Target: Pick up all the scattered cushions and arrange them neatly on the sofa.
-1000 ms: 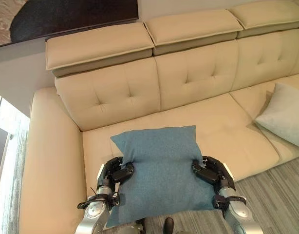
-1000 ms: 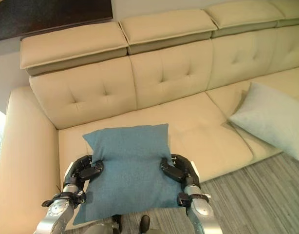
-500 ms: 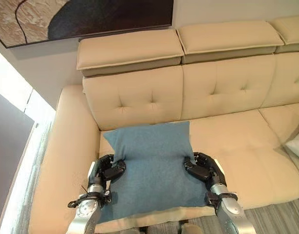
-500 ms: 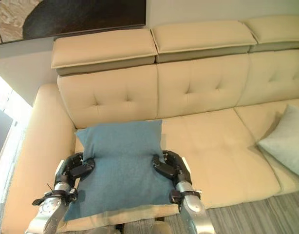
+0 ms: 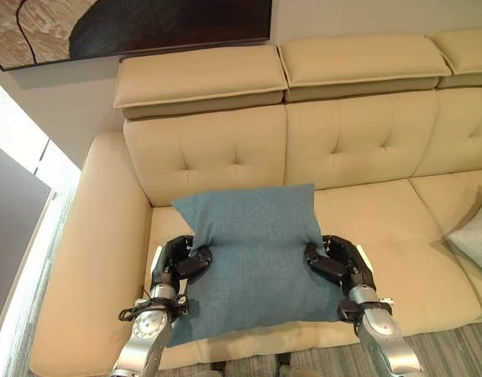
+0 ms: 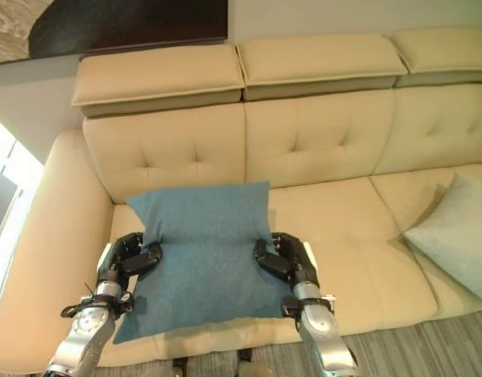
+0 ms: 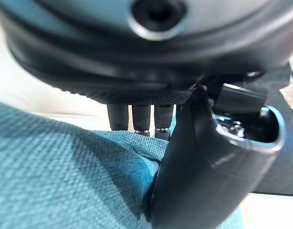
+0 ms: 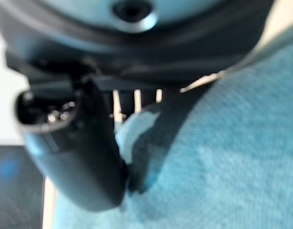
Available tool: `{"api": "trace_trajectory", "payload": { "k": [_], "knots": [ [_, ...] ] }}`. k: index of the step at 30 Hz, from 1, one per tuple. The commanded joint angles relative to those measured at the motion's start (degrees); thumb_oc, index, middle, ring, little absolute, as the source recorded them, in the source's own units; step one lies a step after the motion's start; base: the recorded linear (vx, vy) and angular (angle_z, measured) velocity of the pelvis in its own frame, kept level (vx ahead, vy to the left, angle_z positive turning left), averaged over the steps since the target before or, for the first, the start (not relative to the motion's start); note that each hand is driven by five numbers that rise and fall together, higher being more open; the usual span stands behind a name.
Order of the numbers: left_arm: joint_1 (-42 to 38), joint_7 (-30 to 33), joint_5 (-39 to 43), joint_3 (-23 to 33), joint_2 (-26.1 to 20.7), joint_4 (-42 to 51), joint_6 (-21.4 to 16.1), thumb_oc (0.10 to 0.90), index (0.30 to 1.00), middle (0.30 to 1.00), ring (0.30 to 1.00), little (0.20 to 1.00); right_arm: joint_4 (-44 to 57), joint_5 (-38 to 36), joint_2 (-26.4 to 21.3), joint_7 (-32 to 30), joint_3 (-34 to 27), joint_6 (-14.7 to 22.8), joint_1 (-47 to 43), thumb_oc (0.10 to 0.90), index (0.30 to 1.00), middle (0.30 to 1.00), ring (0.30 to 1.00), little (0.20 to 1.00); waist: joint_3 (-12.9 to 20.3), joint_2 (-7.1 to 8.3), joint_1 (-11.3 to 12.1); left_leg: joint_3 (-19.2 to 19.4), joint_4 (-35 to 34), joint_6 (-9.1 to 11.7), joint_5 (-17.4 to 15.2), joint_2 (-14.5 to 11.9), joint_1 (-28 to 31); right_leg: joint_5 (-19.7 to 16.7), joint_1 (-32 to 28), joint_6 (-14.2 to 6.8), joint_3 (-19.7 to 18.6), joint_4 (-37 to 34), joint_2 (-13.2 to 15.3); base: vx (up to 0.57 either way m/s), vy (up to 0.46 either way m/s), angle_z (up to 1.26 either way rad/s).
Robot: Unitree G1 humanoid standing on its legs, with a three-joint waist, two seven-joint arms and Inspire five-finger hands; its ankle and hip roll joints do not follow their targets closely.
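Note:
A blue cushion (image 5: pixel 253 251) hangs over the left seat of the beige sofa (image 5: pixel 225 161), held between my two hands. My left hand (image 5: pixel 178 263) pinches its left edge with thumb and curled fingers, and my right hand (image 5: pixel 335 263) grips the right edge the same way. Each wrist view has the blue cushion (image 7: pixel 56 176) (image 8: pixel 223 157) pressed under that hand's thumb. A pale grey cushion (image 6: pixel 453 236) lies on the sofa seat at the far right.
The sofa's left armrest (image 5: pixel 88 251) runs beside my left arm. Tufted backrests and padded headrests (image 5: pixel 198 78) rise behind the seat. A dark framed picture (image 5: pixel 123 27) hangs on the wall above. Grey striped floor (image 6: pixel 414 353) shows at the lower right.
The camera has swung over the sofa's left end. The blue cushion, still in both hands, now sits higher and further in over the left seat.

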State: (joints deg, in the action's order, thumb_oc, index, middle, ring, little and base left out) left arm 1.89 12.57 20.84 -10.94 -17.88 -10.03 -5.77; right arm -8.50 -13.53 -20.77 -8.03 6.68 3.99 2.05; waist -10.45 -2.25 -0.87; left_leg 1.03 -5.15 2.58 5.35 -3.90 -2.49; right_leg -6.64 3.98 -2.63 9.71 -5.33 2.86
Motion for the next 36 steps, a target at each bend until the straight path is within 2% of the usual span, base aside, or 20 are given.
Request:
{"api": "trace_trajectory", "payload": {
  "k": [1,6,11,16,21,22,23,24,25,26,30,34,36],
  "knots": [
    [-11.24,2.9,-4.74,-1.82,-2.46,5.53,-8.46,0.4,0.3,0.3,0.3,0.3,7.37,4.72,0.73,-3.99,2.01,9.57,-12.74,0.4,0.3,0.3,0.3,0.3,4.86,1.68,0.16,3.51,0.15,-1.12,-4.37,3.56,-1.04,10.48,-4.02,-2.72,2.6,2.14,0.88,0.0,0.0,0.0],
    [-22.78,10.06,-7.09,-4.83,-3.02,1.93,-10.26,0.4,0.3,0.3,0.3,0.3,3.54,11.36,0.09,-12.56,5.03,10.34,-24.71,0.4,0.3,0.3,0.3,0.3,3.54,1.27,0.38,2.4,0.15,-0.91,-3.41,3.37,-4.52,10.66,-0.25,-2.18,2.34,2.91,0.38,-0.03,0.003,0.08],
    [-35.12,16.27,-10.13,-7.14,-4.44,-1.15,-11.31,0.4,0.3,0.3,0.3,0.3,0.81,18.1,-0.72,-21.4,6.93,10.29,-36.29,0.4,0.3,0.3,0.3,0.3,2.97,1.6,1.02,0.92,0.15,-0.82,-2.38,3.67,-8.97,10.55,4.32,-1.65,1.64,3.88,-0.05,-0.03,-0.004,0.11],
    [-45.71,22.17,-13.97,-8.57,-6.16,-4.22,-11.48,0.4,0.3,0.3,0.3,0.3,-1.95,25.79,-3.88,-29.43,8.04,8.32,-46.32,0.4,0.3,0.3,0.3,0.3,2.6,2.19,1.44,0.06,0.15,-0.57,-1.64,3.84,-12.09,10.59,7.68,-1.42,1.48,5.04,-0.12,0.0,-0.001,0.12],
    [-56.94,24.24,-14.16,-11.45,-7.69,-11.71,-10.18,0.4,0.3,0.3,0.3,0.3,-8.98,27.67,-5.86,-34.4,10.32,5.37,-56.8,0.4,0.3,0.3,0.3,0.3,1.46,2.59,1.83,-0.71,0.15,-0.12,-1.04,3.98,-14.51,10.52,10.0,-1.46,1.35,5.68,-0.05,0.0,-0.006,0.04],
    [-62.69,23.93,-12.56,-12.96,-8.06,-17.4,-9.59,0.576,0.564,0.564,0.564,0.564,-13.95,26.38,-6.36,-34.93,11.95,3.8,-61.73,0.475,0.413,0.413,0.413,0.413,1.04,2.74,1.88,-0.99,0.15,0.14,-0.61,4.03,-15.68,10.16,11.11,-1.55,1.33,5.83,-0.04,-0.04,-0.013,0.03],
    [-63.03,23.91,-12.49,-12.98,-8.08,-17.62,-9.7,0.576,0.564,0.564,0.564,0.564,-14.17,26.31,-6.42,-34.97,11.99,3.89,-62.08,0.475,0.413,0.413,0.413,0.413,0.97,2.67,1.86,-1.03,0.15,0.1,-0.3,4.02,-16.0,9.84,11.38,-1.55,1.39,5.77,-0.06,-0.03,-0.009,0.1],
    [-65.9,23.43,-11.5,-13.93,-8.37,-20.77,-9.37,0.8,0.9,0.9,0.9,0.9,-16.99,25.22,-6.97,-34.8,13.0,3.35,-64.62,0.8,0.9,0.9,0.9,0.9,0.77,2.66,1.78,-1.1,0.15,0.28,-0.07,4.03,-16.65,9.66,11.92,-1.61,1.36,5.8,-0.04,0.0,0.0,0.16],
    [-65.92,23.42,-11.48,-13.94,-8.38,-20.83,-9.4,0.8,0.9,0.9,0.9,0.9,-17.05,25.2,-6.96,-34.81,13.03,3.37,-64.65,0.8,0.9,0.9,0.9,0.9,0.7,2.7,1.78,-1.08,0.15,0.31,-0.34,4.04,-16.42,9.96,11.75,-1.62,1.32,5.9,-0.02,0.0,-0.005,0.17],
    [-70.17,22.23,-10.07,-15.51,-9.34,-25.51,-8.77,0.8,0.9,0.9,0.9,0.9,-21.71,22.57,-7.64,-33.87,15.38,2.62,-68.82,0.8,0.9,0.9,0.9,0.9,0.25,2.74,1.79,-1.16,0.15,0.57,0.0,4.06,-17.22,9.67,12.49,-1.7,1.33,6.06,0.0,-0.01,-0.006,0.1],
    [-74.55,20.2,-9.78,-17.35,-10.82,-33.0,-6.74,0.8,0.9,0.9,0.9,0.9,-27.61,18.63,-7.03,-30.82,18.46,1.51,-72.49,0.8,0.9,0.9,0.9,0.9,-0.74,2.64,1.65,-1.21,0.15,0.83,0.35,3.96,-18.22,9.38,13.54,-1.8,1.21,6.4,-0.09,-0.01,-0.002,0.01],
    [-73.89,19.05,-8.47,-16.86,-11.13,-35.72,-6.09,0.8,0.9,0.9,0.9,0.9,-28.78,17.49,-6.28,-28.11,20.57,1.28,-72.87,0.8,0.9,0.9,0.9,0.9,-1.45,2.61,1.65,-1.17,0.15,0.93,0.58,3.9,-18.5,9.16,13.91,-1.76,1.18,6.38,-0.21,-0.01,-0.009,0.06],
    [-71.18,17.59,-7.79,-16.13,-11.12,-35.63,-5.79,0.8,0.9,0.9,0.9,0.9,-28.66,18.17,-6.1,-25.08,22.33,0.7,-70.97,0.8,0.9,0.9,0.9,0.9,-2.22,2.48,1.79,-1.01,0.15,0.98,0.68,3.89,-18.54,9.11,13.92,-1.62,1.27,6.33,-0.27,-0.01,-0.011,0.16]
  ]
}}
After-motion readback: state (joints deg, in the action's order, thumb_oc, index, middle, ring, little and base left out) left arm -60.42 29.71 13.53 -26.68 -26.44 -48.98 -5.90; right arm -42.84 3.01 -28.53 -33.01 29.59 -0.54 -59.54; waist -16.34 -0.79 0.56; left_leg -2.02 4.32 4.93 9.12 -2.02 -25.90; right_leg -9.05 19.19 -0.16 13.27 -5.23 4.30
